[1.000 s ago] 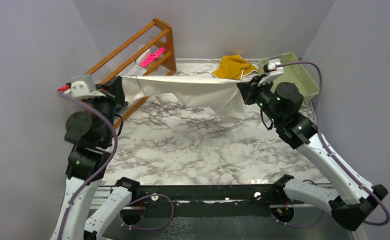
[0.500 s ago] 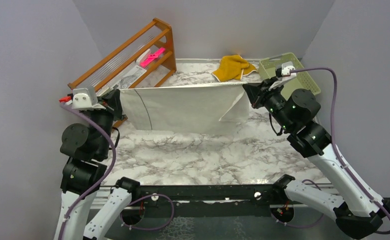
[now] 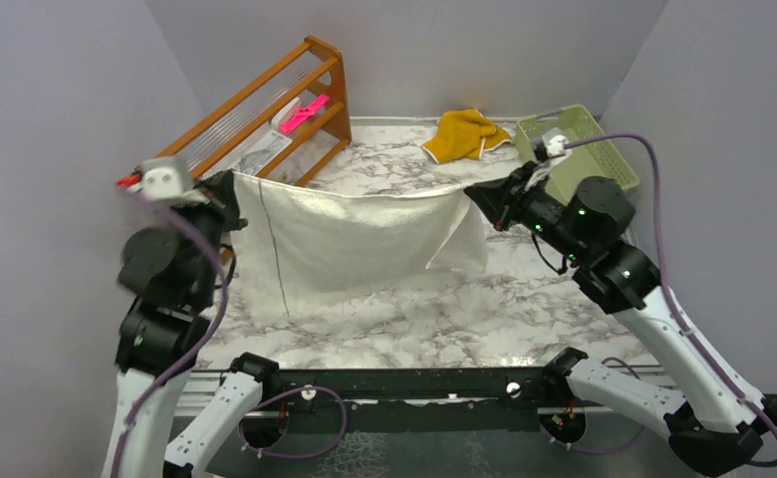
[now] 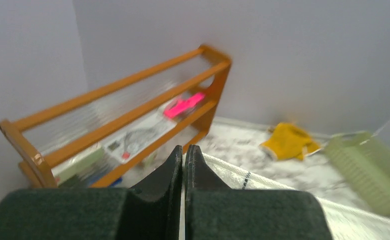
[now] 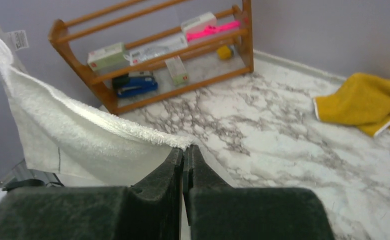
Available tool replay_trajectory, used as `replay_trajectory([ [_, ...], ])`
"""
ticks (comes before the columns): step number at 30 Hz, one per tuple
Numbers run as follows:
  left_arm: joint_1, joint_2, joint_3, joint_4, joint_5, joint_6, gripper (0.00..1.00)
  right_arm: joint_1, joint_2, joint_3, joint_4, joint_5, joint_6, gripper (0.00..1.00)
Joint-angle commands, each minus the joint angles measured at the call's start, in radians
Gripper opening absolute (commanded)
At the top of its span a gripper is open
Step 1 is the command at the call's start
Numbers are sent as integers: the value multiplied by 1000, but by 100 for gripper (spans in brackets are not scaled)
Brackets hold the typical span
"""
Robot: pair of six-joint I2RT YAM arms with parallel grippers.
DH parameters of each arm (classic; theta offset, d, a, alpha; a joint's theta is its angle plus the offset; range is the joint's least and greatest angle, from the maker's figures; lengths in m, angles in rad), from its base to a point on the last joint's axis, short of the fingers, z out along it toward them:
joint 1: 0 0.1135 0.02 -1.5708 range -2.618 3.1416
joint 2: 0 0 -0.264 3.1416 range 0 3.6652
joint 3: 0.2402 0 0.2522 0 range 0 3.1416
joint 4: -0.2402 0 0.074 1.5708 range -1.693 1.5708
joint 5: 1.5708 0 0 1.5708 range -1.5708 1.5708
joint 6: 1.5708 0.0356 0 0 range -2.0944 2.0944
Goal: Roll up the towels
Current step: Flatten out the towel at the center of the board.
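Cream-white soft cloth towel (image 3: 355, 244) hangs spread out in the air, just in front of the orange wooden rack (image 3: 265, 110). Its bottom edge reaches down to the white marble table (image 3: 414, 319). The left gripper (image 3: 233, 179) is pinched tight on the top corner nearest the rack. The right gripper (image 3: 469, 191) is pinched tight on the other top corner, farther from the rack. The crumpled mustard-yellow cloth towel (image 3: 464, 132) lies on the table to the right of the rack.

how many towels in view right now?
2. The cream-white towel hangs between left gripper and right gripper; mustard-yellow towel lies crumpled at the table's far edge, near the green basket. Nothing suggests more hidden.
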Motion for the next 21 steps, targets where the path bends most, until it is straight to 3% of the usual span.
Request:
replay_trajectory([
  [1, 4, 211, -125, -60, -289, -44, 0, -8, 111, -105, 38, 113, 70, 2],
  [4, 4, 309, -182, -31, -422, -97, 0, -41, 199, -111, 88, 224, 118, 3],
  [6, 5, 371, -205, 19, -443, -107, 0, -106, 285, -90, 130, 221, 151, 4],
  [7, 6, 409, -211, 47, -447, -104, 0, -143, 335, -73, 155, 194, 160, 9],
  [9, 5, 485, -203, 72, -456, -101, 0, -200, 468, -6, 172, 155, 160, 36],
  [11, 7, 549, -178, 78, -458, -97, 0, -223, 594, 94, 129, 156, 133, 55],
  [13, 6, 585, -155, 79, -453, -90, 0, -225, 667, 161, 89, 107, 65, 61],
  [16, 6, 575, -156, 93, -452, -65, 0, -207, 635, 93, 131, 22, -4, 64],
  [21, 9, 537, -186, 112, -434, -15, 0, 29, 603, -20, 58, 208, -115, 65],
])
